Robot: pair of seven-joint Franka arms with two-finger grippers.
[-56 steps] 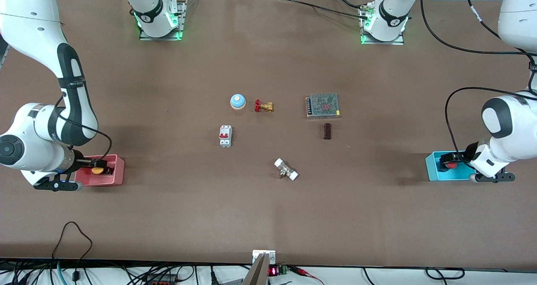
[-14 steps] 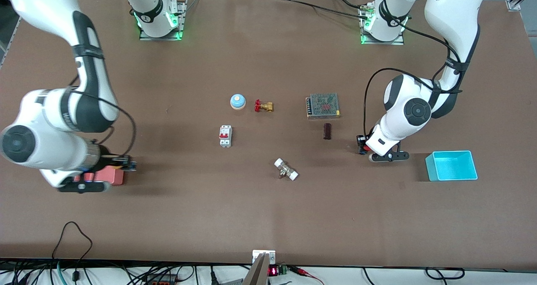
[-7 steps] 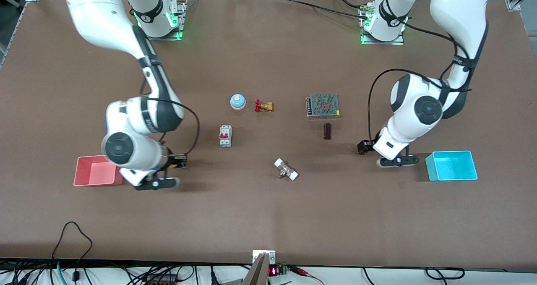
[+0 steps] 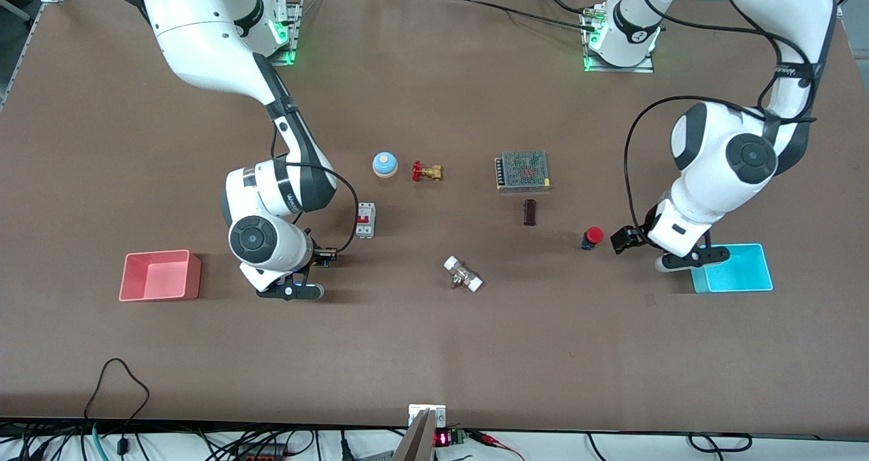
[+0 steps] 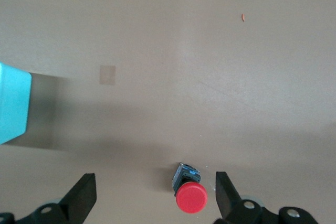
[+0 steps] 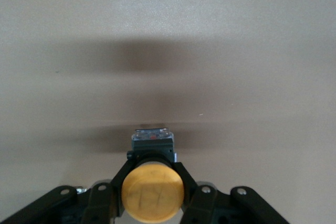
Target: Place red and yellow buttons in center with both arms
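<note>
Gleaming round yellow button (image 6: 153, 193) clamped

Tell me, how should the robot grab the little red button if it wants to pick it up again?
Probably by the short dark body under the cap of the red button, coming straight down from above: it stands upright with bare table around it, and the round cap offers no flat sides.

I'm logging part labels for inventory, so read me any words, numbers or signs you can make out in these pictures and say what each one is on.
None can be read for certain.
White right robot arm: dark lettering on its wrist link, too small to read.
White circuit breaker with red switches: any print too small to read.
Small red-lit display at the table's edge nearest the front camera: digits blurred.
Round yellow button cap: faint scratches, no text.
</note>
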